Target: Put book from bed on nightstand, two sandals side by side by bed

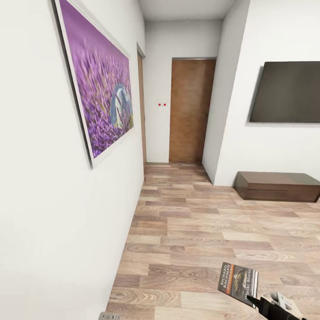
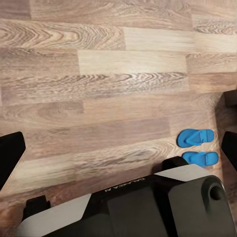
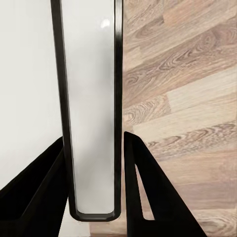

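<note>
Our right gripper (image 3: 94, 197) is clamped on the book (image 1: 238, 282) — in the right wrist view its two dark fingers (image 3: 145, 192) press either side of the thin, dark-edged volume seen end-on. In the head view the book is held upright low at the right, cover toward us, well above the wood-plank floor (image 1: 200, 231). Our left gripper (image 2: 118, 158) hangs with its fingers spread wide and nothing between them. Below it the two blue sandals (image 2: 197, 147) lie close together on the planks, roughly parallel, though whether they lie next to the bed we cannot tell from this angle.

Ahead we face a white hallway: a purple flower painting (image 1: 100, 80) on the near wall, a brown door (image 1: 191, 111) at the end, a dark screen (image 1: 286, 92) above a low brown bench (image 1: 278, 186).

So we judge the book lifted but not yet delivered — a nightstand remains to be reached, and the sandals may need checking.
</note>
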You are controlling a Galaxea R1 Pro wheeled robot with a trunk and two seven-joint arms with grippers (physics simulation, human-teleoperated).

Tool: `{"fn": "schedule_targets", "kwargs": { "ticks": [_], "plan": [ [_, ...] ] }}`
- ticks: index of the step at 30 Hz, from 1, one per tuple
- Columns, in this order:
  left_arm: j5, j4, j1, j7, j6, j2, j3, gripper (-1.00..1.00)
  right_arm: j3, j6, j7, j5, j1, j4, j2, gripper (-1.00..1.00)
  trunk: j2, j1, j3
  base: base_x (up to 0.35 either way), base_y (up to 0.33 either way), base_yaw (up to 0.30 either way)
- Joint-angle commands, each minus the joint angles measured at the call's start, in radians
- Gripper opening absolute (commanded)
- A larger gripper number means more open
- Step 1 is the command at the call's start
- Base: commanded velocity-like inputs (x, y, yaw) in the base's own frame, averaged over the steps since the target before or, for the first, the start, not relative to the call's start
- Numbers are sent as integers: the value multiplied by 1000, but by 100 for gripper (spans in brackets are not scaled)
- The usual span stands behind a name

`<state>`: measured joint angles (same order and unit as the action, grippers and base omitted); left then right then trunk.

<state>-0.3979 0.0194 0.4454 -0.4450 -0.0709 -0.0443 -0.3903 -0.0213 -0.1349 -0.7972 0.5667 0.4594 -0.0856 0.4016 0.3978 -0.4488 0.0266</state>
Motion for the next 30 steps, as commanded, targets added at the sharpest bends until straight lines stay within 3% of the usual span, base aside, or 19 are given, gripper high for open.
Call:
{"fn": "schedule_targets", "kwargs": {
  "ticks": [1, 7, 23, 30],
  "plan": [
    [-7, -1, 1, -3, -4, 0, -9, 100, -4, -11, -3, 7, 1, 0, 0, -100, 2, -1, 2, 306, 35, 0],
    [-7, -1, 1, -3, -4, 0, -9, 100, -4, -11, -4, 7, 1, 0, 0, -100, 2, -1, 2, 268, 11, 0],
    [-7, -1, 1, -3, -4, 0, -9, 100, -3, -11, -4, 7, 1, 0, 0, -100, 2, -1, 2, 18, 0, -93],
    [-7, -1, 1, -3, -4, 0, -9, 100, -3, -11, -3, 7, 1, 0, 0, -100, 2, -1, 2, 205, 0, -8]
  ]
}}
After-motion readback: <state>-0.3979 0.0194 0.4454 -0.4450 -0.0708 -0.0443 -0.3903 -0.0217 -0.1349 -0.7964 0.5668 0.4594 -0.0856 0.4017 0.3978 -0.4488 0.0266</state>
